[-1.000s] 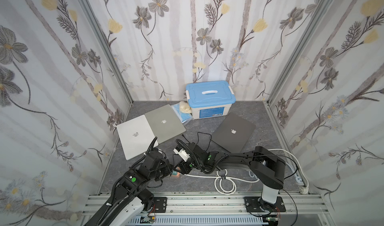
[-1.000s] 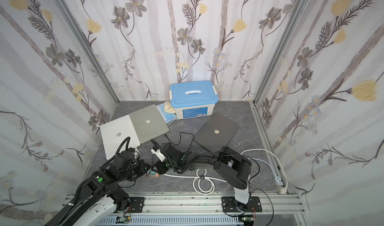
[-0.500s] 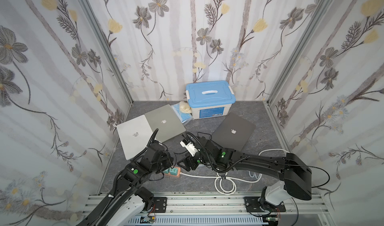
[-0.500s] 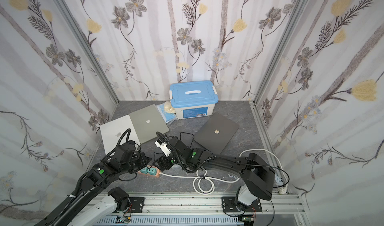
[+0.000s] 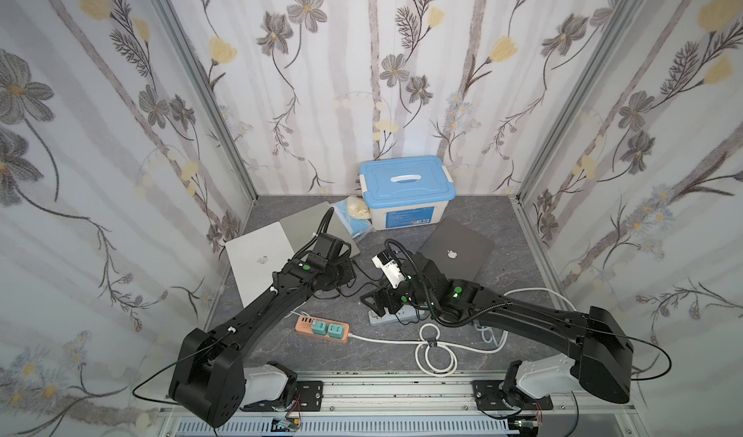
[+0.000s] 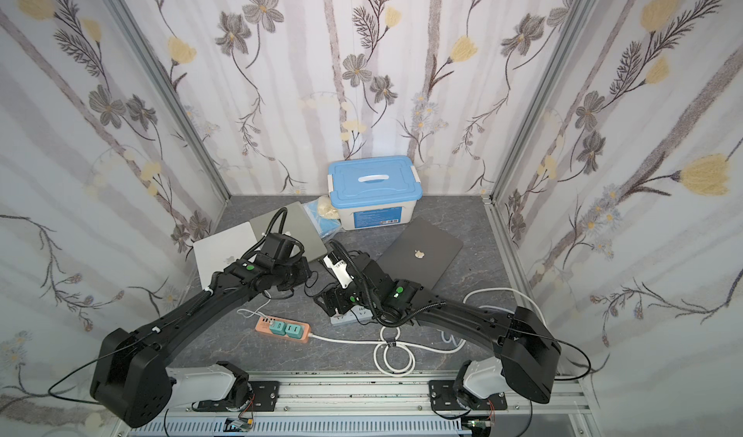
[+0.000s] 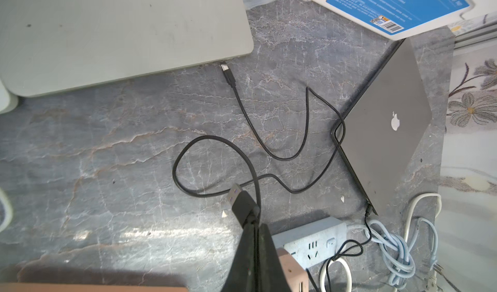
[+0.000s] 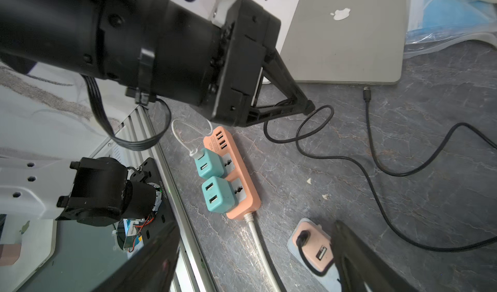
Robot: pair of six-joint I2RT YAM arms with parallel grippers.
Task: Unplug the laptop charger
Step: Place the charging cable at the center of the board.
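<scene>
Left wrist view: the left end effector [image 7: 252,224] is clamped shut on the black body of a USB plug [image 7: 238,196] — metal tip bare, in no socket. The black charger cable [image 7: 207,136] loops from it across the counter [image 7: 107,156]. Its far connector [image 7: 226,71] lies just beside the edge of the silver laptop [image 7: 121,30], tip exposed. Right wrist view: the right end effector [image 8: 255,224] stands wide open, gripping nothing. One finger [image 8: 352,250] is just beside a pink charger block [image 8: 313,250] seated on the grey power strip [image 7: 304,234] — a second black lead [image 8: 302,237] is plugged into that block. An orange power strip [image 8: 234,175] carrying two teal adapters [image 8: 217,194] lies nearby, untouched.
</scene>
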